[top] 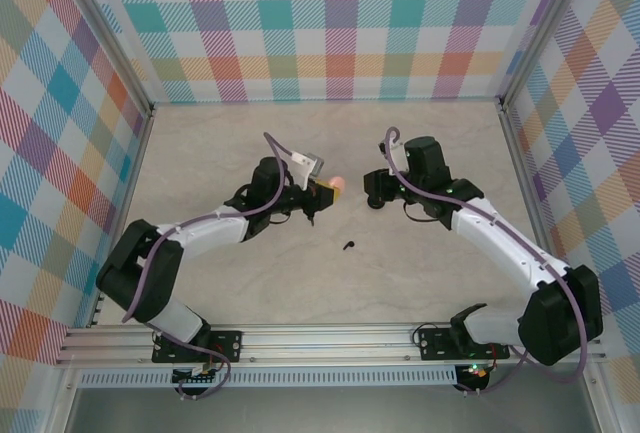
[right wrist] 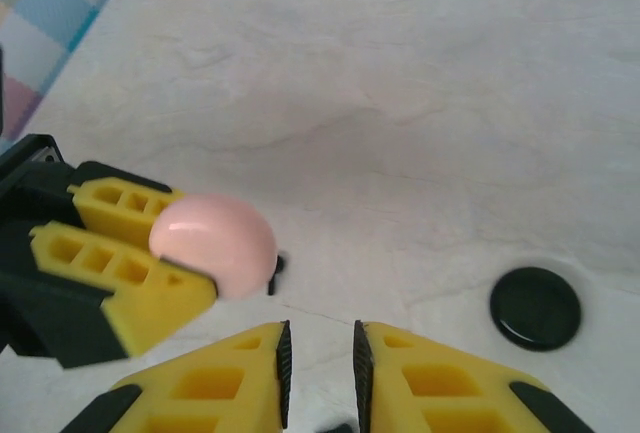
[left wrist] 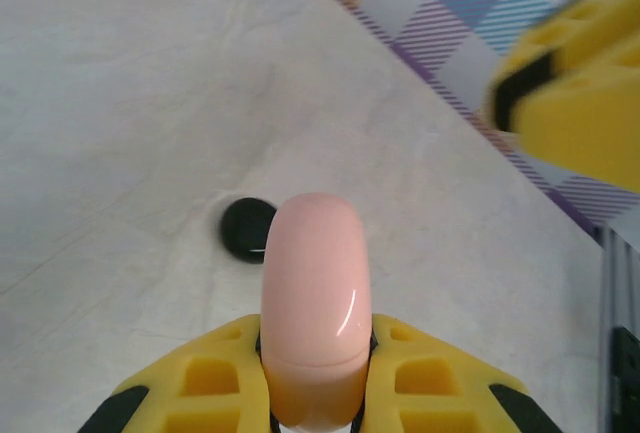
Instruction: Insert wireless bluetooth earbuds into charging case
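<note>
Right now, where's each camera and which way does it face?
Top: above, behind the bases, looking down on the table; left arm, right arm show.
Left wrist: looks over its own left end effector at the pink case it clamps.
Right wrist: looks down over its own right end effector at the table.
Shared: wrist views both catch pink case, black case.

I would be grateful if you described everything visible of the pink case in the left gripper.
The pink case is a glossy, rounded shell, plastic by its look, with a bright highlight and a faint seam near one end. It looks shut. It stands edge-on, clamped between the yellow fingers of the left gripper, over the middle of the table; it does not touch the table.
</note>
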Robot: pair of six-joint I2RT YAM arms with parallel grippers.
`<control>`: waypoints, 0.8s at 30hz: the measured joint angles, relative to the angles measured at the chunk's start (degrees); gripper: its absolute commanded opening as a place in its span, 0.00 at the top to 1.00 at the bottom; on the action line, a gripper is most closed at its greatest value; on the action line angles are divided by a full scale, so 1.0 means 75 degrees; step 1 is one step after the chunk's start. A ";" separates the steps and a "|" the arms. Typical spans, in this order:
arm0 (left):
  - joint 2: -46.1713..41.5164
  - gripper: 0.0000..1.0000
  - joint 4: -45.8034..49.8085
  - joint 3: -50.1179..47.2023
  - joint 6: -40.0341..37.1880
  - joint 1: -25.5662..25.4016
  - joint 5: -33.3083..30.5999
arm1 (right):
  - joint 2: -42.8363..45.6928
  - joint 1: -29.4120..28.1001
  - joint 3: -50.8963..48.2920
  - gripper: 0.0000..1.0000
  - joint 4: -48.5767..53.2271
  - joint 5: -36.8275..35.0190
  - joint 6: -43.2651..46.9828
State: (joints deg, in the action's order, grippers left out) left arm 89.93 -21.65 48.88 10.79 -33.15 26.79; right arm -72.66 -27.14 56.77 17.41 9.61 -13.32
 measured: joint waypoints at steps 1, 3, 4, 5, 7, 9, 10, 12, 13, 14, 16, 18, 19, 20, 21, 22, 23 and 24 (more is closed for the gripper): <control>0.0137 0.84 0.0119 0.0143 0.0070 0.0047 -0.0117 | 0.0015 0.0000 -0.0009 0.73 0.0079 -0.0108 -0.0015; 0.0487 0.84 0.0458 0.0530 0.0236 0.0204 -0.0335 | 0.0055 0.0000 -0.0076 0.72 0.0163 -0.0268 -0.0032; 0.0705 0.84 0.0664 0.0804 0.0297 0.0315 -0.0425 | 0.0096 0.0000 -0.0119 0.72 0.0230 -0.0335 -0.0050; 0.0930 0.83 0.0877 0.1096 0.0376 0.0423 -0.0530 | 0.0146 0.0000 -0.0166 0.72 0.0312 -0.0376 -0.0085; 0.1361 0.83 0.1274 0.1655 0.0560 0.0629 -0.0600 | 0.0251 0.0000 -0.0245 0.72 0.0425 -0.0425 -0.0125; 0.1871 0.84 0.1684 0.2305 0.0737 0.0833 -0.0586 | 0.0373 0.0000 -0.0318 0.72 0.0495 -0.0425 -0.0157; 0.2139 0.84 0.1891 0.2637 0.0816 0.0927 -0.0571 | 0.0443 0.0000 -0.0364 0.71 0.0516 -0.0425 -0.0169; 0.2661 0.84 0.2273 0.3252 0.0906 0.1070 -0.0507 | 0.0548 0.0000 -0.0428 0.71 0.0562 -0.0428 -0.0221; 0.2938 0.84 0.2425 0.3535 0.0959 0.1134 -0.0490 | 0.0577 0.0000 -0.0452 0.71 0.0589 -0.0431 -0.0254; 0.3182 0.84 0.2556 0.3780 0.1026 0.1189 -0.0449 | 0.0597 0.0000 -0.0472 0.71 0.0612 -0.0428 -0.0300; 0.3585 0.85 0.2769 0.4135 0.1116 0.1262 -0.0347 | 0.0606 0.0000 -0.0490 0.71 0.0635 -0.0431 -0.0353; 0.3975 0.85 0.3063 0.4529 0.1204 0.1329 -0.0239 | 0.0606 0.0000 -0.0495 0.70 0.0638 -0.0425 -0.0391; 0.4191 0.85 0.3188 0.4744 0.1239 0.1364 -0.0187 | 0.0606 0.0000 -0.0498 0.70 0.0638 -0.0425 -0.0411; 0.4363 0.85 0.3316 0.4937 0.1259 0.1399 -0.0137 | 0.0606 0.0000 -0.0498 0.70 0.0638 -0.0425 -0.0431; 0.4505 0.85 0.3433 0.5100 0.1265 0.1431 -0.0117 | 0.0606 0.0000 -0.0498 0.70 0.0638 -0.0425 -0.0452; 0.4634 0.85 0.3547 0.5254 0.1282 0.1457 -0.0099 | 0.0606 0.0000 -0.0498 0.70 0.0638 -0.0425 -0.0481; 0.4774 0.85 0.3681 0.5435 0.1285 0.1489 -0.0087 | 0.0606 0.0000 -0.0498 0.70 0.0638 -0.0425 -0.0501; 0.4864 0.85 0.3765 0.5569 0.1288 0.1507 -0.0087 | 0.0606 0.0000 -0.0498 0.70 0.0638 -0.0423 -0.0507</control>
State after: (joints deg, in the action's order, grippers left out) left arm 126.41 6.59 90.65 20.45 -21.85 26.13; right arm -68.12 -27.14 53.04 22.20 6.44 -17.12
